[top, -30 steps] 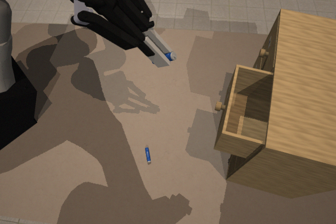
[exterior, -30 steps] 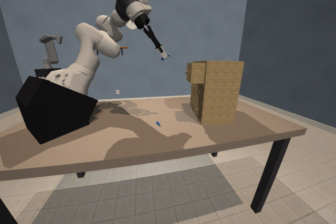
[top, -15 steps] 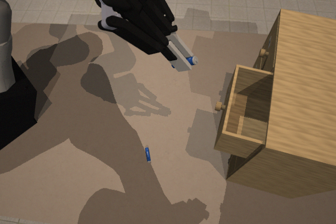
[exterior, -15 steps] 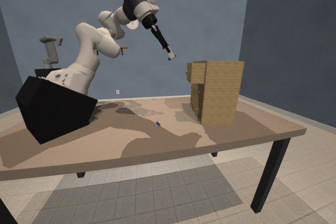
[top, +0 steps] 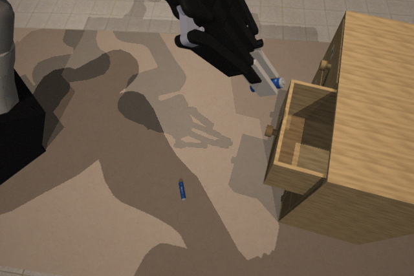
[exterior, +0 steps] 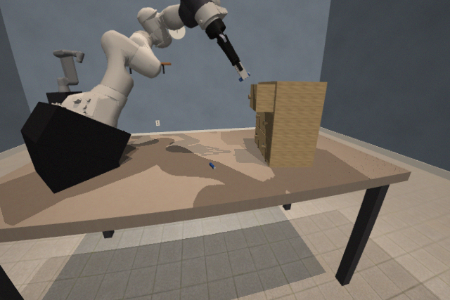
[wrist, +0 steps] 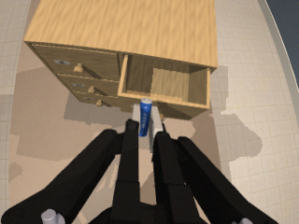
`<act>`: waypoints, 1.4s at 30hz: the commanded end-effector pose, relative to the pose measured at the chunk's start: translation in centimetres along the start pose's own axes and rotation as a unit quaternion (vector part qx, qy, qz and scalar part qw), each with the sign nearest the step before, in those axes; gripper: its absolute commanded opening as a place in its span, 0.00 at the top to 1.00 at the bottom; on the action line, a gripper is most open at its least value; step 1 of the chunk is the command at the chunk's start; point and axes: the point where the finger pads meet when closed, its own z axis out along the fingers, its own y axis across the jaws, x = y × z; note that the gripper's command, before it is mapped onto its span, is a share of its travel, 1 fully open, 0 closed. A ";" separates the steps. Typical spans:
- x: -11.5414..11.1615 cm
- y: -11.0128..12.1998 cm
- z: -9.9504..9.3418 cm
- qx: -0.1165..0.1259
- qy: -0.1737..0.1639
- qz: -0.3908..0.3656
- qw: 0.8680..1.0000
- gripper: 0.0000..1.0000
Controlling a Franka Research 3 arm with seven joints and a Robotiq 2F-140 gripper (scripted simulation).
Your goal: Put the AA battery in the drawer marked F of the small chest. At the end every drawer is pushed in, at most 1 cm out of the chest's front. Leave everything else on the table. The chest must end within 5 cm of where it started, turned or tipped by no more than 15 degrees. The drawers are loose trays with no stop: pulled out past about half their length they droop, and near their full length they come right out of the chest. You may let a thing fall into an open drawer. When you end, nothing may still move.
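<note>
My gripper (top: 271, 83) (exterior: 242, 72) (wrist: 144, 115) is shut on a blue battery (top: 278, 83) (exterior: 240, 79) (wrist: 145, 116) with a pale end, which sticks out on both sides of the pale fingertips. It is held above table height, just in front of the open top drawer (top: 290, 178) (exterior: 266, 97) (wrist: 184, 111) of the wooden chest (top: 374, 109) (exterior: 299, 126) (wrist: 131, 23). In the wrist view this drawer is the top right one; no contents show in the visible part. Its letter is not readable. Another blue battery (top: 182, 190) (exterior: 211, 165) lies on the table.
The top left drawer (wrist: 95, 63) is in, with its knob (top: 324, 64) (wrist: 78, 68) sticking out. The open drawer's knob (top: 269, 130) (exterior: 249, 96) points toward the robot base (top: 20, 132) (exterior: 79, 147). Lower drawers with knobs sit beneath. The table's edge (exterior: 218, 206) runs along the front.
</note>
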 end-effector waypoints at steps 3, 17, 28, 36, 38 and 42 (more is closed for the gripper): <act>1.8 0.4 0.9 -0.006 0.006 0.003 1.000 0.94; 4.7 0.5 2.9 -0.006 0.006 0.003 1.000 0.94; 5.7 0.5 3.6 -0.006 0.006 0.003 1.000 0.94; 5.8 0.5 3.7 -0.006 0.006 0.003 1.000 0.94; 5.8 0.5 3.7 -0.006 0.006 0.003 1.000 0.94; 5.8 0.5 3.7 -0.006 0.006 0.003 1.000 0.94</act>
